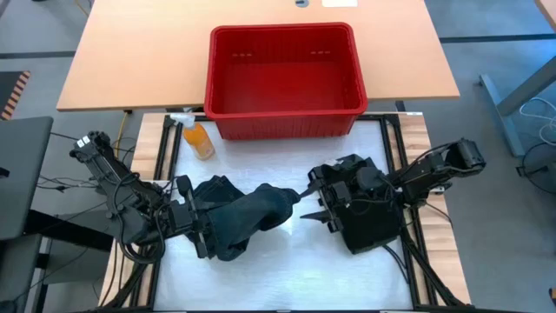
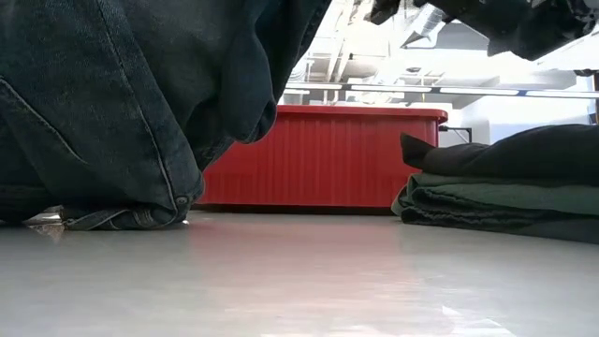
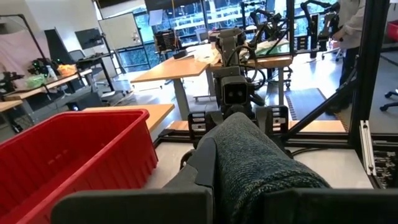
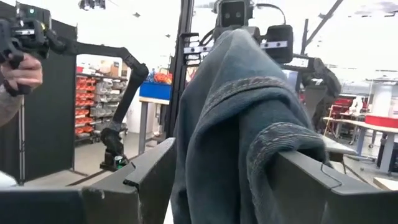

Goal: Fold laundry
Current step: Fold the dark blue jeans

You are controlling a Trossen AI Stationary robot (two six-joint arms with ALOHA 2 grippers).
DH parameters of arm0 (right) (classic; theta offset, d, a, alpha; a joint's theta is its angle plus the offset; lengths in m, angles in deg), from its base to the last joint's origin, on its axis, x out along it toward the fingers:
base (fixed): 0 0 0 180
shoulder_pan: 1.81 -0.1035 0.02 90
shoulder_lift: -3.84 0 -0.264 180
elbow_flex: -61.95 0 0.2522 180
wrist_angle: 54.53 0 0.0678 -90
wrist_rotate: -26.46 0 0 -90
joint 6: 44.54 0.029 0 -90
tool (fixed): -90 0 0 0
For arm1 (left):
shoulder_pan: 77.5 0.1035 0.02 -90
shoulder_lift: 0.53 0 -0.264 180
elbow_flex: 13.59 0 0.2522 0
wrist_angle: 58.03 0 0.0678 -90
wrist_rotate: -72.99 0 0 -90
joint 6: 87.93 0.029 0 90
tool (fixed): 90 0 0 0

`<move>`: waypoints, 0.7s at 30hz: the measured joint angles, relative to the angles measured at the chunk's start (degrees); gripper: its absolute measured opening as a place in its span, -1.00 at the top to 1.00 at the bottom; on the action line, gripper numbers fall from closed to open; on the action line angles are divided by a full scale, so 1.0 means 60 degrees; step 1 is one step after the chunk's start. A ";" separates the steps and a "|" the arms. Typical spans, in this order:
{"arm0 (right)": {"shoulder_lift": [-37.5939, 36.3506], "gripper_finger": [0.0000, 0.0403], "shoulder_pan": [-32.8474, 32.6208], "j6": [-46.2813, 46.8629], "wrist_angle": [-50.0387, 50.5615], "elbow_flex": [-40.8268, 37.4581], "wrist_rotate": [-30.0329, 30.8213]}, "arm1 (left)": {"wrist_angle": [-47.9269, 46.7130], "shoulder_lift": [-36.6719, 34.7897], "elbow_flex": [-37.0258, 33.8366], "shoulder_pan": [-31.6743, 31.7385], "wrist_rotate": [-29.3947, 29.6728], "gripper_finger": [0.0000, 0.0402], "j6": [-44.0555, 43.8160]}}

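**Dark denim slung between two arms**

The left gripper [image 1: 198,228], at eight o'clock on the table, is clamped tight on one end of the heavy dark blue-grey denim garment [image 1: 248,217], likely so it hangs free and can be straightened. The right gripper [image 1: 323,211], at four o'clock, stands wide with cloth draped between its fingers [image 4: 146,177], not pinched. Under it sits a folded stack of black and dark green clothes [image 2: 501,187]. The ribbed red plastic basket [image 1: 285,111] waits at twelve o'clock.
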 joint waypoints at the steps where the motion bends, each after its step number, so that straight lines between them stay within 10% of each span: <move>1: 0.0069 -0.30 -0.0035 -0.0085 0.0012 0.0163 0.0003 | 0.0000 0.0000 0.0000 0.0000 0.0001 1.00 -0.0005; 21: 0.2027 -0.30 -0.0193 0.1902 -0.1351 0.1730 -0.0787 | -0.0305 -0.0007 0.0004 -0.0007 0.0008 1.00 -0.0132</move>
